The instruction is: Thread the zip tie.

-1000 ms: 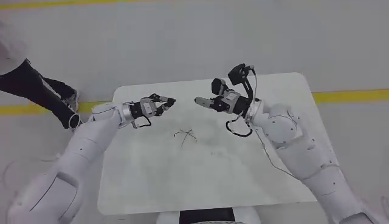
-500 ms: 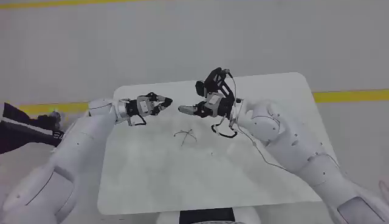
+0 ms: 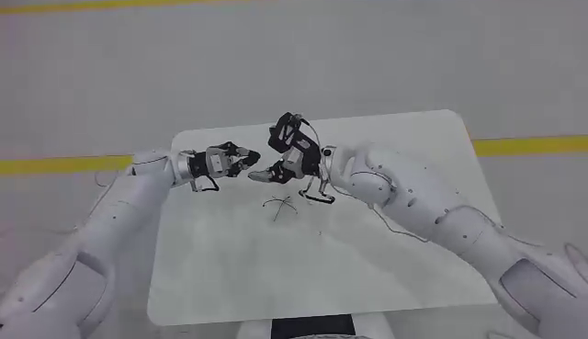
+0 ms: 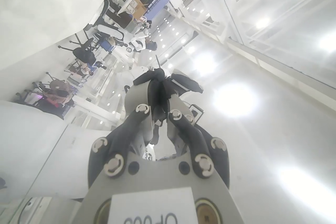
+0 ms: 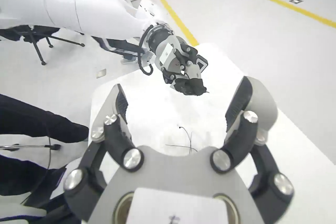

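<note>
Threading is judged to be at an early stage: no closed loop is seen, and the tail has yet to be fed through the head. The zip tie (image 4: 157,62) is pinched in the left gripper (image 4: 158,76), whose fingers are pressed together on it with a thin black tip poking out beyond them, above the far edge of the bench (image 3: 239,265) towards its far left corner. Which end is gripped cannot be told. The right gripper (image 5: 181,104) is held just beside it and facing it, its fingers spread wide with nothing between them. What is left, by this reading, is for the free end to be taken by the right gripper and passed through the tie's own head. Thin black strands (image 3: 280,203), possibly further ties, are seen crossed on the bench, between its middle and its far edge, untouched. The protruding tip is shown most plainly in the left wrist view. The wide spread of the right gripper, hard to judge from above, is made plain in the right wrist view, where the left gripper is also seen closed, with a short stub at its tip.
</note>
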Controlling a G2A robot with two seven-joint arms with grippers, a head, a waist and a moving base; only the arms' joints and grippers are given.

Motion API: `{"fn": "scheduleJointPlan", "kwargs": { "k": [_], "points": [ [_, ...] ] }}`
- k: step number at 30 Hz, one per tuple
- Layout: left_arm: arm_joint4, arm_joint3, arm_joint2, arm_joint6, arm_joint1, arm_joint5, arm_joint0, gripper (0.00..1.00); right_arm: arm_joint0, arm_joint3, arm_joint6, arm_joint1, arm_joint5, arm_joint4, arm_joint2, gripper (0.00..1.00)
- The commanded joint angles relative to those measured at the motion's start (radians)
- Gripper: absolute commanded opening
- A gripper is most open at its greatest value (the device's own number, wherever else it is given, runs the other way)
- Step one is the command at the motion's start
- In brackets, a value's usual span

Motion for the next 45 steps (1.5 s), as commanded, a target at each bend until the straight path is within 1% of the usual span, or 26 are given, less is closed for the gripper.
{"fn": "scheduleJointPlan", "kwargs": {
  "k": [1,5,6,8,10,13,16,18,19,22,26,28,29,32,44,45],
  "points": [
    [0.001,0.0,0.0,0.0,0.0,0.0,0.0,0.0,0.002,0.001,0.002,0.0,0.0,-0.001,-0.001,1.0],
    [0.001,0.0,0.0,0.0,0.0,0.0,0.0,0.0,0.002,0.001,0.002,0.0,0.0,-0.001,-0.001,1.0],
    [0.0,-0.008,-0.003,0.02,0.0,-0.006,0.006,0.0,-0.006,-0.005,0.002,0.0,0.0,-0.01,-0.002,1.0],
    [-0.001,-0.019,-0.012,0.033,0.004,-0.006,0.016,0.0,-0.023,-0.008,-0.012,-0.001,0.0,0.003,0.003,1.0],
    [0.005,-0.02,-0.019,0.021,0.009,0.0,0.02,0.0,-0.022,-0.007,-0.005,-0.001,0.0,-0.008,0.002,1.0],
    [0.008,-0.011,-0.026,-0.012,0.019,0.0,0.023,0.0,-0.017,-0.015,-0.015,0.0,0.0,-0.018,-0.006,1.0],
    [0.007,-0.005,-0.027,-0.019,0.026,0.0,0.022,0.0,-0.008,-0.022,-0.026,0.003,0.0,-0.042,-0.022,1.0],
    [0.011,-0.007,-0.022,-0.018,0.029,0.0,0.021,0.0,-0.002,-0.024,-0.031,0.004,0.0,-0.052,-0.034,0.44],
    [0.011,-0.007,-0.022,-0.018,0.029,0.0,0.021,0.0,0.003,-0.023,-0.03,0.005,0.0,-0.057,-0.042,0.39],
    [0.011,-0.007,-0.022,-0.018,0.029,0.0,0.021,0.0,0.017,-0.016,-0.025,0.006,0.0,-0.067,-0.059,0.38],
    [0.011,-0.007,-0.022,-0.018,0.029,0.0,0.021,0.0,0.033,-0.003,-0.031,0.005,0.0,-0.076,-0.076,0.29],
    [0.011,-0.007,-0.022,-0.018,0.029,0.0,0.021,0.0,0.041,0.006,-0.036,0.003,0.0,-0.091,-0.08,0.29],
    [0.011,-0.007,-0.022,-0.018,0.029,0.0,0.021,0.0,0.043,0.008,-0.039,0.003,0.0,-0.098,-0.082,0.25],
    [0.011,-0.007,-0.022,-0.018,0.029,0.0,0.021,0.0,0.044,0.014,-0.046,-0.001,0.0,-0.11,-0.083,0.19],
    [0.011,-0.007,-0.022,-0.018,0.029,0.0,0.021,0.0,0.039,0.013,-0.059,-0.006,0.0,-0.119,-0.086,0.16],
    [0.011,-0.007,-0.022,-0.018,0.029,0.0,0.021,0.0,0.039,0.012,-0.06,-0.006,0.0,-0.119,-0.087,0.11]
  ]
}}
